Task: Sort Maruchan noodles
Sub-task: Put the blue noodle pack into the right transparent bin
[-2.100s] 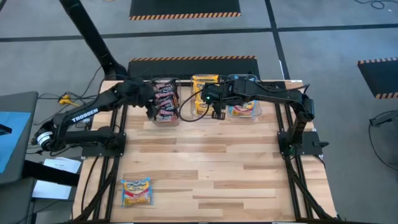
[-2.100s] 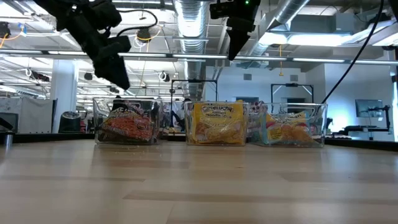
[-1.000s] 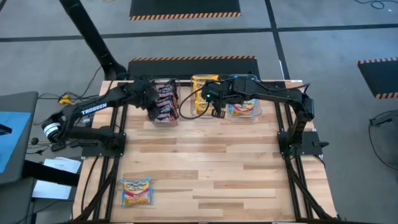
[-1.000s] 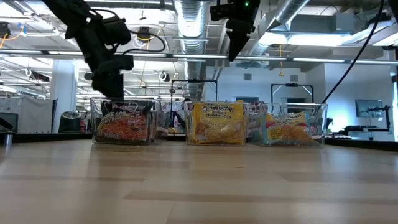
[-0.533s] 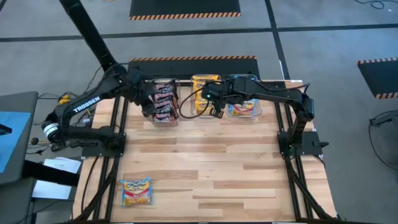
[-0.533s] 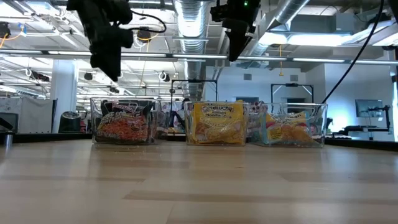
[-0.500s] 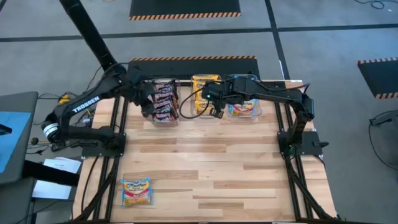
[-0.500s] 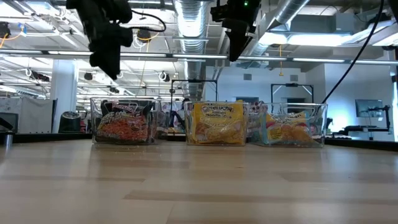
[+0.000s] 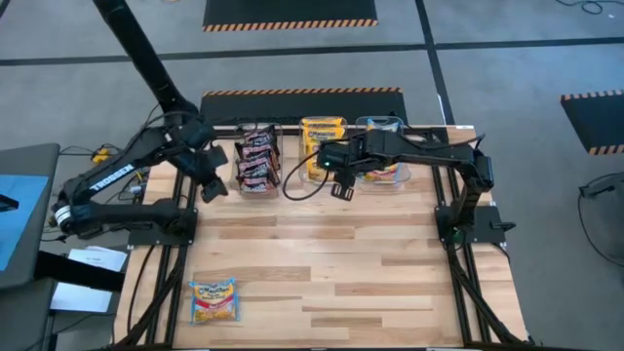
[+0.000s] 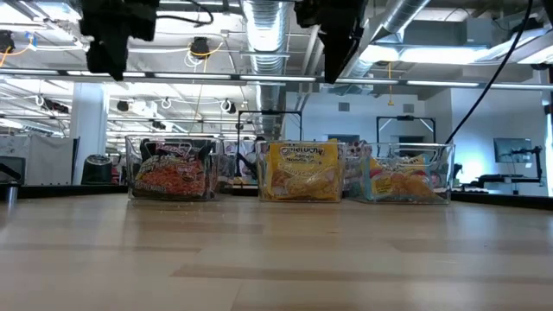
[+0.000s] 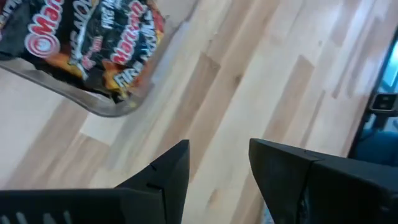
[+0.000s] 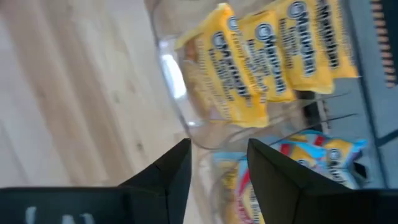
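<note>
Near table's front-left, loose packet [image 9: 214, 301] flat, squarish.

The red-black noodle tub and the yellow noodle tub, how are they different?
The red-black noodle tub holds dark red-black packets; the yellow noodle tub holds yellow ones. In the high view, the red-black tub sits leftmost in the row, while the yellow tub is in the middle. The left pincer hovers beside the red-black tub; the right pincer hovers by the yellow tub. Both tubs are clear plastic.
</note>
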`<state>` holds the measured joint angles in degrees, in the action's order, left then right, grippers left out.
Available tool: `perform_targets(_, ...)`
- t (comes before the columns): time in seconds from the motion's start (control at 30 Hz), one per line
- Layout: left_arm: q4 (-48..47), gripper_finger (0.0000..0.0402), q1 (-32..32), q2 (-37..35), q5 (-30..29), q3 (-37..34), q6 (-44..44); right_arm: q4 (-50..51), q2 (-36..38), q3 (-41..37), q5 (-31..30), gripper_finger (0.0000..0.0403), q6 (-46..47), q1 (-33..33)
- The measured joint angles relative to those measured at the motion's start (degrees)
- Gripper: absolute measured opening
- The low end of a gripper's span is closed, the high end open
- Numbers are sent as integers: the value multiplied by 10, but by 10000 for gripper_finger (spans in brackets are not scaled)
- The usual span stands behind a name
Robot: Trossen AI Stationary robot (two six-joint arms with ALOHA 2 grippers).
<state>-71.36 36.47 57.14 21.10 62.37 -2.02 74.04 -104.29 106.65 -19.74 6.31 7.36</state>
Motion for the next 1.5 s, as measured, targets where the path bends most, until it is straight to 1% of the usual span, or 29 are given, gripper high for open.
perform_targets(0.1,0,153,-26,-33,1,0,-41,0,0,0,25,192,21,-7)
perform_targets(0.23,-3,153,-67,-82,7,0,-103,0,0,0,81,198,28,-14)
perform_targets(0.33,-4,153,-100,-117,7,0,-168,0,0,0,113,197,28,-21)
perform_targets(0.4,-13,153,-121,-137,7,0,-218,-1,0,0,122,195,28,-28)
perform_targets(0.6,-80,154,-158,-174,11,0,-292,-1,0,0,123,194,27,-50)
perform_targets(0.73,-115,161,-171,-186,15,-1,-304,-1,0,0,123,194,27,-65)
perform_targets(0.93,-116,178,-186,-194,58,-38,-366,-8,0,0,123,194,30,-89)
perform_targets(1.0,-114,180,-194,-194,71,-53,-370,-9,0,0,123,194,37,-98)
perform_targets(1.13,-111,177,-219,-194,76,-83,-377,-11,0,0,123,194,39,-118)
perform_targets(1.23,-64,173,-239,-194,75,-107,-381,-18,0,0,123,194,44,-131)
perform_targets(1.43,103,171,-283,-182,70,-160,-400,-41,0,0,123,194,53,-147)
perform_targets(1.5,137,171,-304,-171,70,-171,-406,-42,0,0,123,194,53,-149)
